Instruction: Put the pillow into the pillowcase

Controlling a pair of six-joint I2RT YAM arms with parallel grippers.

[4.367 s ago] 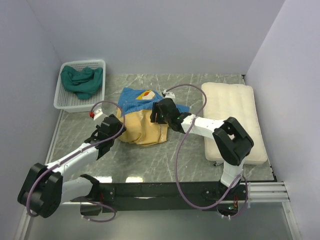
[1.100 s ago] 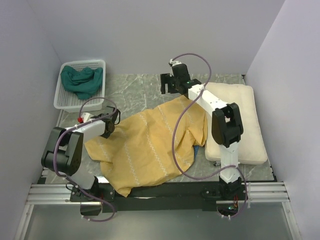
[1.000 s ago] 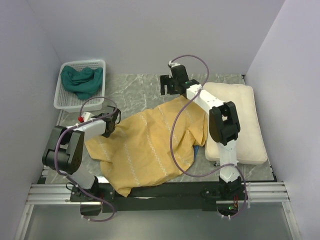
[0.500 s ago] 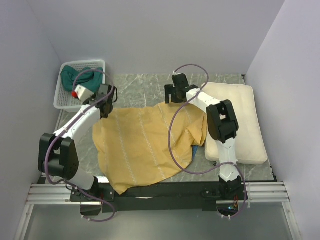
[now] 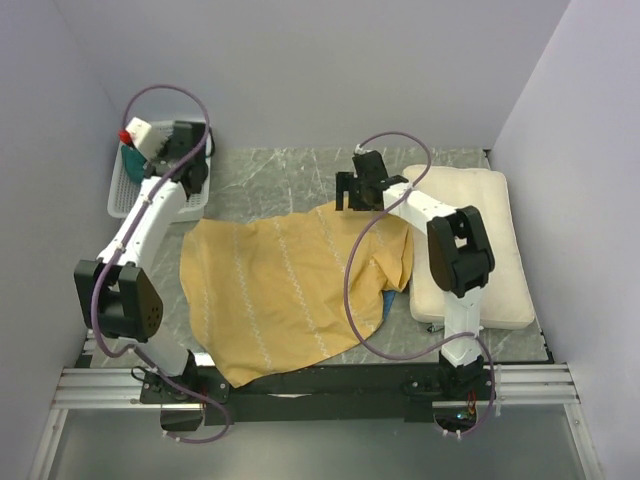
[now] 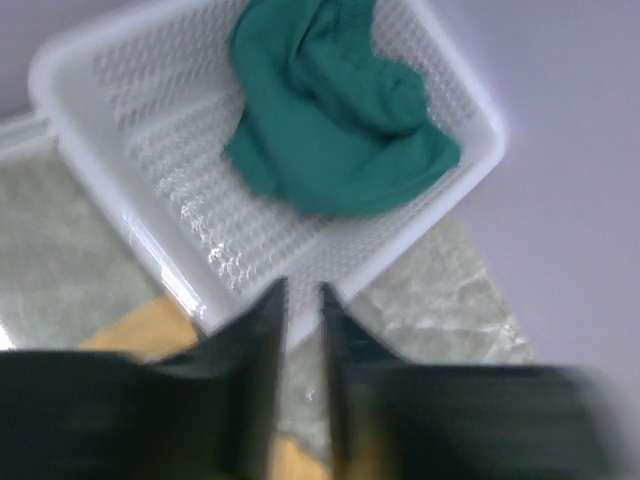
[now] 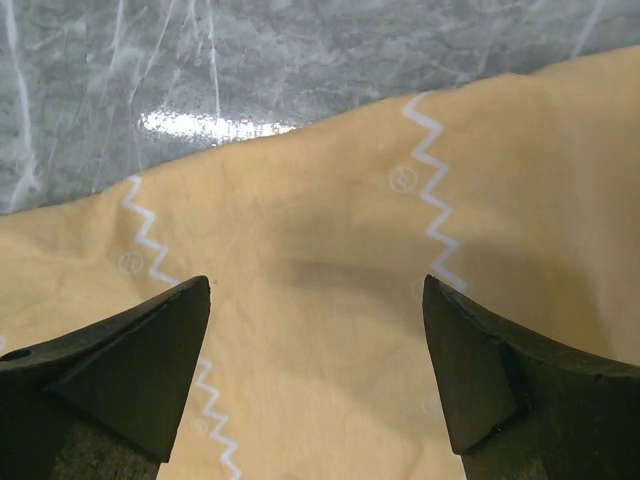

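Observation:
The pillowcase [image 5: 290, 290] lies spread out flat on the table with its mustard-yellow side up; a bit of blue shows at its right edge. The cream-white pillow [image 5: 470, 240] lies along the right side, touching the pillowcase's right edge. My left gripper [image 5: 192, 172] is high at the far left beside the basket, clear of the cloth; its jaws [image 6: 300, 295] stand a narrow gap apart with nothing between them. My right gripper [image 5: 355, 195] hovers wide open and empty over the pillowcase's far edge [image 7: 320, 230].
A white mesh basket [image 6: 180, 180] holding a green cloth [image 6: 330, 130] stands at the far left corner, right under my left gripper. Grey walls close the table in on the left, back and right.
The pillowcase went from a bunched heap to spread flat. My left gripper let go of its left corner and swung up to the basket. My right gripper dropped slightly toward the far edge.

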